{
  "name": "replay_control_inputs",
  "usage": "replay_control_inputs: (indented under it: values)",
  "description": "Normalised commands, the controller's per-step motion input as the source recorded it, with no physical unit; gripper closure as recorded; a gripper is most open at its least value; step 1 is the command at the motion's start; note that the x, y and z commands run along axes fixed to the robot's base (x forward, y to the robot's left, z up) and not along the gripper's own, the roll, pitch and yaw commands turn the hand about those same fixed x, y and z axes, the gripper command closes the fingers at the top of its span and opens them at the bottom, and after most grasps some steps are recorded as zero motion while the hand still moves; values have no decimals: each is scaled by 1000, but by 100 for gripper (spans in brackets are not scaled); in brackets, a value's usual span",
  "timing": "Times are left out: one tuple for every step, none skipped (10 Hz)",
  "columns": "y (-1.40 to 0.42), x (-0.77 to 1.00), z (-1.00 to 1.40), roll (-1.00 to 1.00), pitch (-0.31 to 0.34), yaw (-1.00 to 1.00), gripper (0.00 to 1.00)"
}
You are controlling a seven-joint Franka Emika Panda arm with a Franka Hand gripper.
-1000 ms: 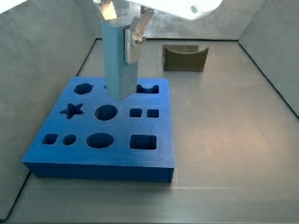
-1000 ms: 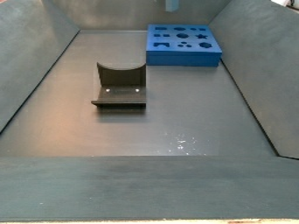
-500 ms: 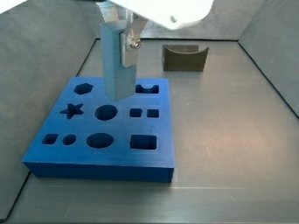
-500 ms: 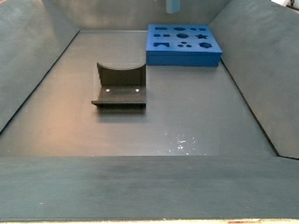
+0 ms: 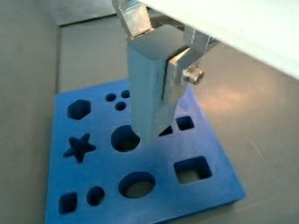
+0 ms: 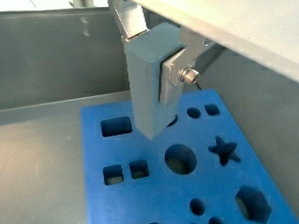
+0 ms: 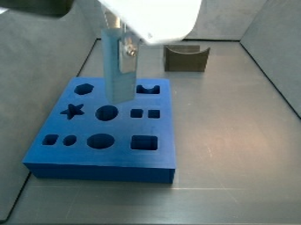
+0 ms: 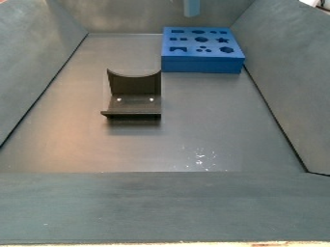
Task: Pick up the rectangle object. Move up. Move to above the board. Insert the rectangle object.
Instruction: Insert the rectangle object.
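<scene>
Grey floor (image 8: 194, 135) carries board (image 8: 203, 50), fixture (image 8: 130, 95); gripper (image 7: 121, 44) above board.

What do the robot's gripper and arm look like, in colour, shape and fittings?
The gripper, above the blue board, has flat silver metal plates for fingers, and one plate carries a round silver screw head. Behind it the arm's housing is white, smooth and rounded. No cables or printed markings can be seen on them in these views.
</scene>
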Motion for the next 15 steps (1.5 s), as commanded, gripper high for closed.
replay_control_inputs:
  values:
    - [0,0,-231,0,0,-1000,100]
    - [0,0,-231,0,0,-1000,100]
    - [0,0,-231,0,0,-1000,100]
    - [0,0,-234,0,0,-1000,100]
    - [0,0,-231,0,0,-1000,100]
    - [0,0,-234,0,0,-1000,100]
    - [0,0,-229,0,0,-1000,100]
    - [0,0,-197,0,0,-1000,100]
    - [0,-26,0,0,0,-586,100]
    - [-9,0,0,11,0,0,100]
    - [-426,189,0,334,-37,0,100]
    - [-726,529,0,431,-91,91,100]
    - [-749,683,-51,326,-86,57,100]
    - [-394,534,0,134,189,106,100]
    - [0,0,0,17,0,0,100]
